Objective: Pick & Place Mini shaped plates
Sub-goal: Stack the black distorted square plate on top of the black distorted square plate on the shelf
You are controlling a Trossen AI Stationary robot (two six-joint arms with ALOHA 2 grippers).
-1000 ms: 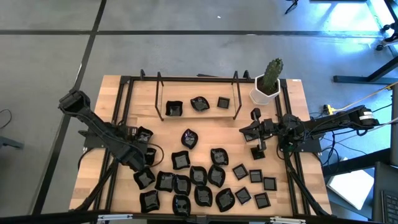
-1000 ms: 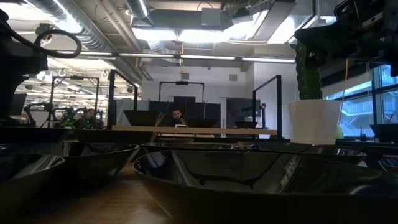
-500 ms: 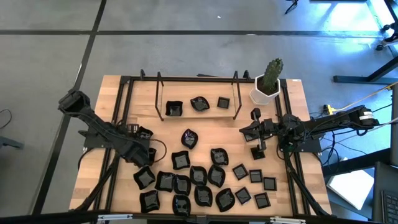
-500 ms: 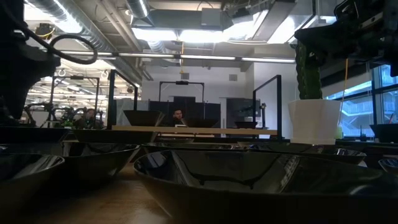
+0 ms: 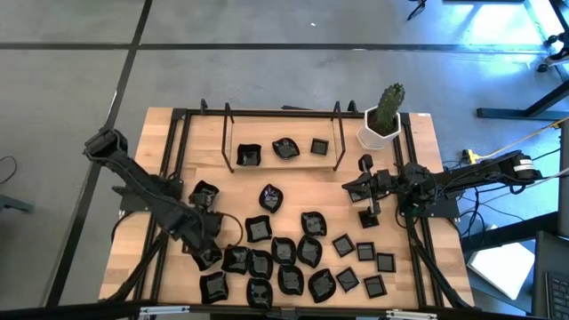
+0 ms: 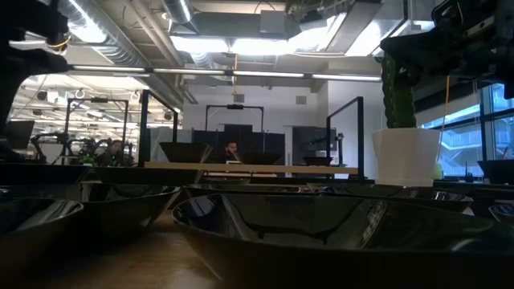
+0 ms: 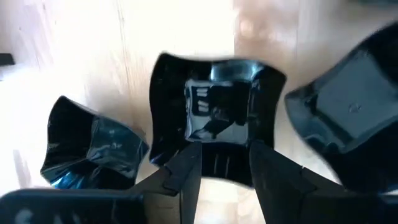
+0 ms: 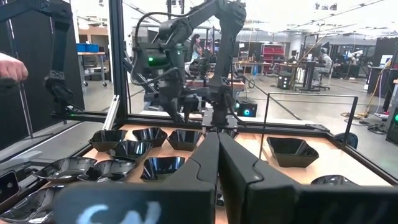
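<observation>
Plates (image 5: pixel 284 252) crowd the wooden table (image 5: pixel 420 147); workshop benches (image 8: pixel 292 65) behind.

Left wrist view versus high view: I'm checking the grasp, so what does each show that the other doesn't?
Only the left wrist view shows the left pincer part open above the near part of a wavy-edged plate, not yet astride its rim. Only the high view shows the cactus pot, the three plates in the rack and the right pincer shut, idle. Both show neighbouring black plates on the wooden table.
</observation>
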